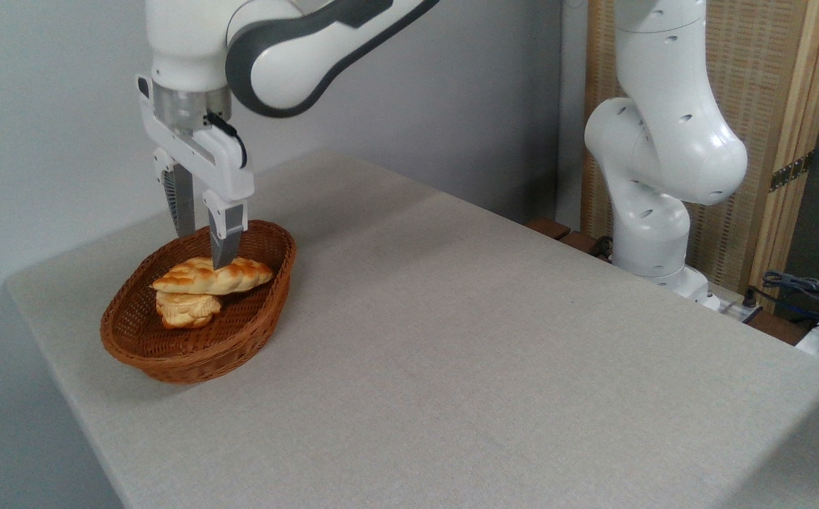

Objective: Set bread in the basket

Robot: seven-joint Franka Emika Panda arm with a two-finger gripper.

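The oval reddish-brown wicker basket [201,353] sits near the table's left end. Inside it lies the bread [229,279], a golden braided loaf. Its left end rests on a smaller pale lumpy bun [184,313]. My gripper [203,250] hangs just above the loaf, pointing down, open. Its fingers are spread apart with nothing held between them. The near fingertip [223,260] overlaps the loaf's top edge in this view, and I cannot tell whether it touches.
The grey cloth-covered table [452,339] stretches right and toward the front. The arm's white base [653,212] stands past the far right edge, before a wooden screen [770,141]. Cables [812,290] lie at the far right.
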